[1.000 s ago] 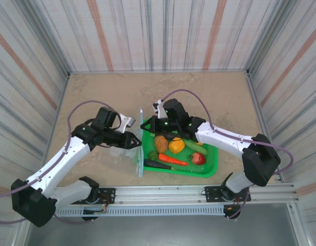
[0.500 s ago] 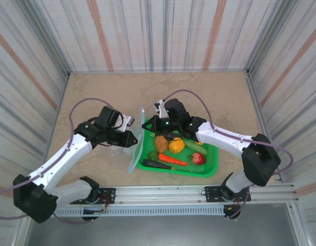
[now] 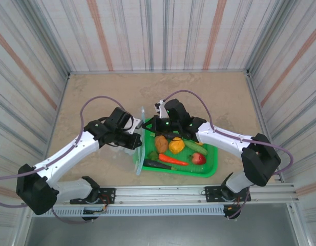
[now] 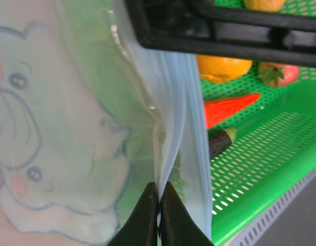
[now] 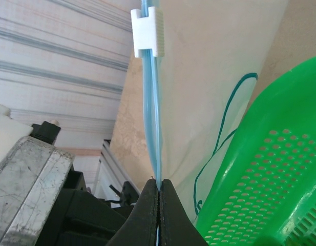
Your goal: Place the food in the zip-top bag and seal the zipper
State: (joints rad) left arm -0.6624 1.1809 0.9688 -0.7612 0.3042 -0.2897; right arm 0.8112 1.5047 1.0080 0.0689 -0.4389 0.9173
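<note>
zip-top bag (image 3: pixel 139 152): held edge-on at centre of the top view, just left of the green mesh basket (image 3: pixel 198 171); clear plastic, with a blue-outlined elephant drawing (image 4: pixel 24 128) in the left half of the left wrist view.
zipper (image 5: pixel 153 118): pale blue strip, ran straight down the middle of the right wrist view; a white slider (image 5: pixel 147 32) sat on it at upper centre.
left gripper (image 4: pixel 158 218): bottom centre of the left wrist view, jaws pressed together on the zipper.
right gripper (image 5: pixel 159 202): bottom centre of the right wrist view, jaws clamped on the zipper, below the slider.
food: lay in the basket, right of the bag in the top view.
potato (image 3: pixel 161 143): upper left of the pile, touching the orange fruit (image 3: pixel 176 145).
cucumber (image 3: pixel 195 148): right of the orange fruit.
apple (image 3: pixel 198 158): lower right of the pile.
carrot (image 3: pixel 172 159): below the potato, lying across.
eggplant (image 3: pixel 156 164): lowest in the frame, nearest the bag.
</note>
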